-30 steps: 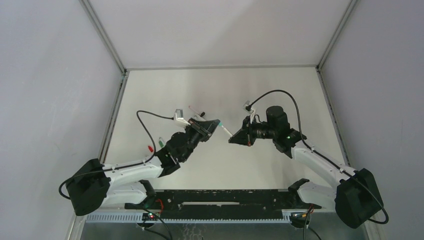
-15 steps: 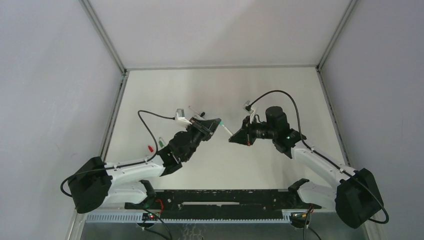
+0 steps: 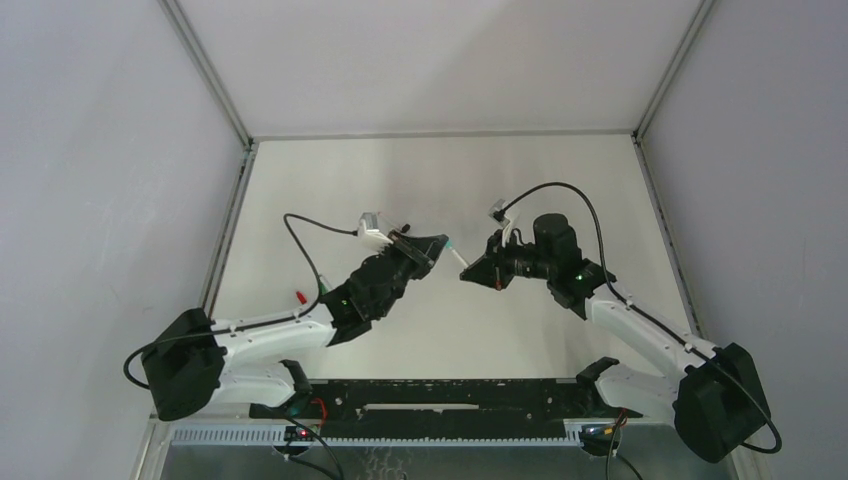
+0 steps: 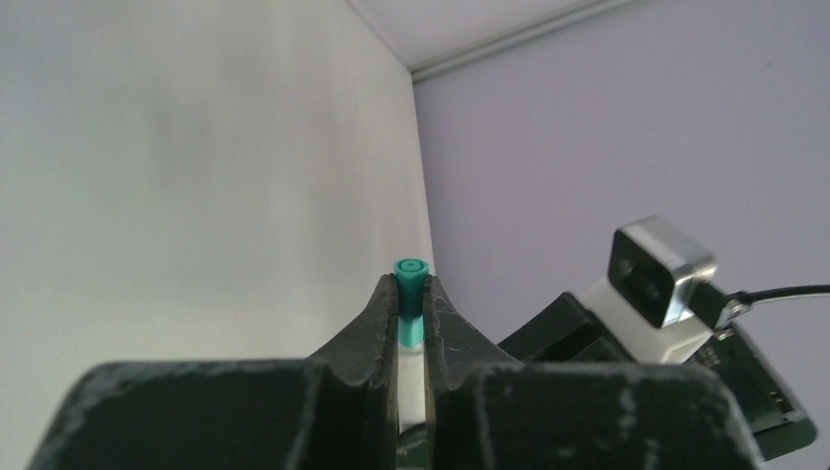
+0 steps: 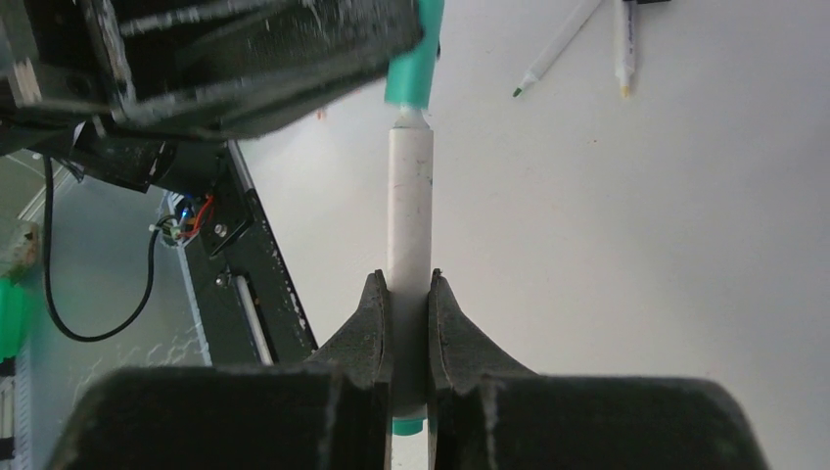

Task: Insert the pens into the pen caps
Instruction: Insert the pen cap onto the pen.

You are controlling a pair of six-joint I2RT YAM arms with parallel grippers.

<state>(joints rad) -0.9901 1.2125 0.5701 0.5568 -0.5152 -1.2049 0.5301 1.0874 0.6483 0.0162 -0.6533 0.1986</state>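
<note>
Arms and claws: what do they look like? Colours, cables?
The left arm and right arm have white links and black joints. A black cable loops to each wrist. The left claw and right claw are black, scuffed, tapered. A green light glows on the right arm.

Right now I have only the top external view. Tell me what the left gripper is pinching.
Observer: The left gripper is shut on a short teal plastic cap, its open mouth poking out beyond the jaws.
Operator: Now give me the right gripper.
Observer: The right gripper is shut on a thin white marker pen, clamped near its teal rear end.
Operator: Report how pen and cap meet.
Observer: In the right wrist view the pen's narrow nose sits at the cap's mouth; the barrel's shoulder is not yet against the cap.
</note>
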